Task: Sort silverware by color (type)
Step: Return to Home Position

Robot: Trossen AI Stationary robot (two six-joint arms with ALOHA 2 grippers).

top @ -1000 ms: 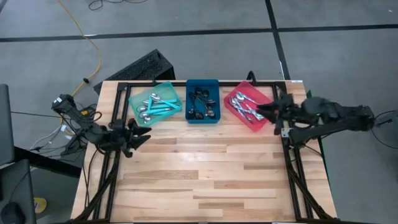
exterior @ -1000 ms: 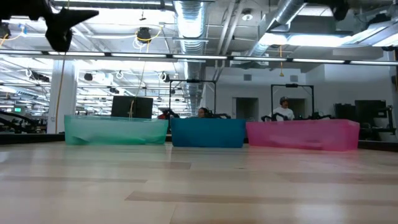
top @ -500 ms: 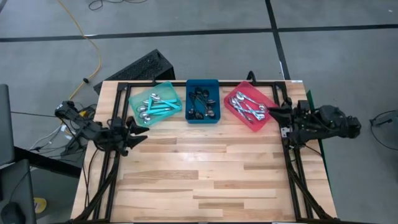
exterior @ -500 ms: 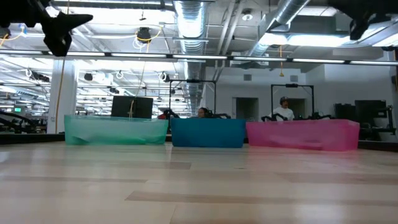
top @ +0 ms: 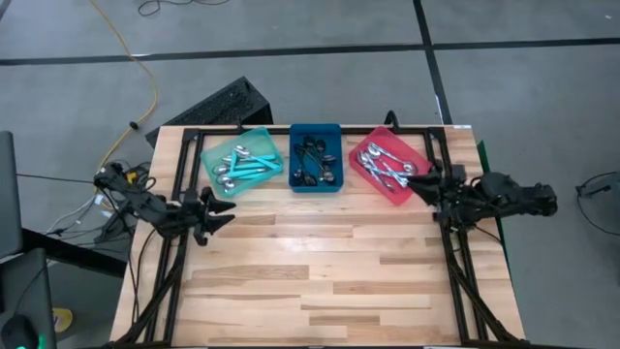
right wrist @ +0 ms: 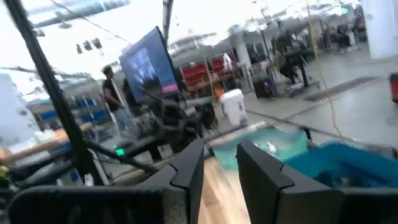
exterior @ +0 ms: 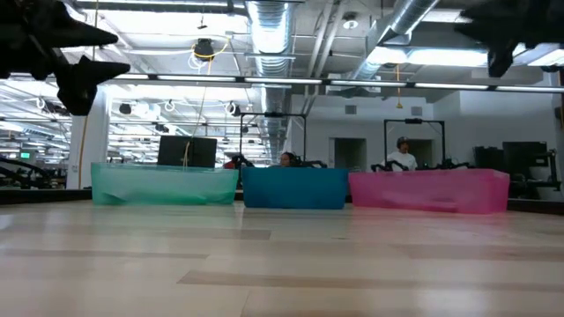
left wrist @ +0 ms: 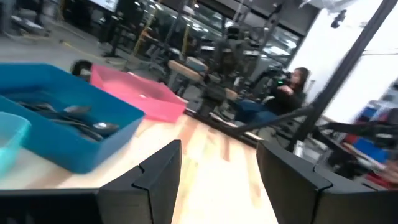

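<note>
Every piece of silverware sits along the far edge of the table (top: 320,262), one kind per tray. The teal-handled spoons (top: 242,165) are in the teal tray (exterior: 163,186) on the left. The black spoons (top: 312,160) are in the blue tray (exterior: 294,187) in the middle, and the silver spoons (top: 386,167) are in the red tray (exterior: 429,191) on the right. I see no loose spoon on the near wood, so the sorting looks done.

The left claw (left wrist: 219,146) hangs high over the table's left side, just nearer than the teal tray, fingers about half open and holding nothing. The right claw (right wrist: 221,144) hovers at the right edge beside the red tray's near corner, fingers only narrowly parted, also empty. Both are raised and clear of the trays. To me that reads as arms bound for home, not lining up another pick.
</note>
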